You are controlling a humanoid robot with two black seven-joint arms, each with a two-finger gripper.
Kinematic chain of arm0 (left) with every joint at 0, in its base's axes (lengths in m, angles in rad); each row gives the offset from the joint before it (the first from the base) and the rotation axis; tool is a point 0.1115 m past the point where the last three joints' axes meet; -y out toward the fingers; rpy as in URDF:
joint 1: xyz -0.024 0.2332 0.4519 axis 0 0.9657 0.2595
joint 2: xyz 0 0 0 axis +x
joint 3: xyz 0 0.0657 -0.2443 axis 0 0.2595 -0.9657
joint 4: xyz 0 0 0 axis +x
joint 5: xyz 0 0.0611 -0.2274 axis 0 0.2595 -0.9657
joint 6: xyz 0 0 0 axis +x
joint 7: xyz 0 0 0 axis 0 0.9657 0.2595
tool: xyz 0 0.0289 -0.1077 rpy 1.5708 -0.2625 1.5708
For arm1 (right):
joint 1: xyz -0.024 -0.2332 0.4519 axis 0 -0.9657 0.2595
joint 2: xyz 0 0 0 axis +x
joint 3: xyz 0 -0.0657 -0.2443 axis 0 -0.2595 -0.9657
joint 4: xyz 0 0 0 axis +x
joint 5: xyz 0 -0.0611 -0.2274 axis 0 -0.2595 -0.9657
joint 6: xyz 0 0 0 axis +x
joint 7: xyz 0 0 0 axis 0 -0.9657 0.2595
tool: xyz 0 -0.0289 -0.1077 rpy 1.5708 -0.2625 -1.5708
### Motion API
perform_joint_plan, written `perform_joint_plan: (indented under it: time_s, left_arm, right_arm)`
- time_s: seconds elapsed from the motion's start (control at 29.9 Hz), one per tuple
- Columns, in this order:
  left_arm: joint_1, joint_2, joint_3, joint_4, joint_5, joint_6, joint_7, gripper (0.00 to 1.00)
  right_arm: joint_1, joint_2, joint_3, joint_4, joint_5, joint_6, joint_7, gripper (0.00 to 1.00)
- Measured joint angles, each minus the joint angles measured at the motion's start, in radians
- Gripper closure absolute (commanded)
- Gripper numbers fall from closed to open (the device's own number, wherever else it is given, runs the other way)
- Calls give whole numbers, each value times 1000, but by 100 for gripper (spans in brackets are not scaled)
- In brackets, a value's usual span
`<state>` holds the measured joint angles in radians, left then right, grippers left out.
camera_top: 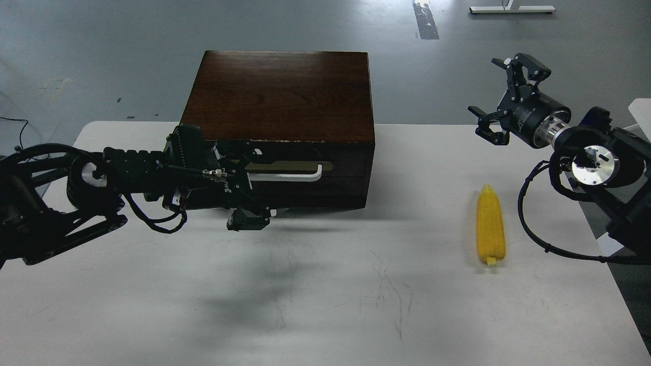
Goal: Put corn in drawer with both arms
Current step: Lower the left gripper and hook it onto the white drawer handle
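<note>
Bright yellow tapered corn cob (491,225), stiff, light, ridged: grasp mid-length; lies below spread right gripper (501,96). Left gripper (244,178) open.

The corn (491,225) is bright yellow with rows of kernels. The box (278,94) is dark brown, grained; its drawer (315,175) carries a brass plate (305,166) and white handle (290,177). The table (325,295) is white.

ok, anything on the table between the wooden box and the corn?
Nothing: in the head view only bare white table lies between the box and the corn. The right gripper hangs open above and beyond the corn.
</note>
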<state>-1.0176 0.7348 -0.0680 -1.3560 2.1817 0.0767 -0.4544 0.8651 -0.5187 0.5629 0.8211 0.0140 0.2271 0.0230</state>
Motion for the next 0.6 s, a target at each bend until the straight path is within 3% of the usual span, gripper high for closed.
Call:
perform_joint_plan:
  time_s: [0.6]
  left_arm:
    - [-5,-2,2,2,0,-45,1,2]
  right_arm:
    - [0,0,5,1,3,0,0,0]
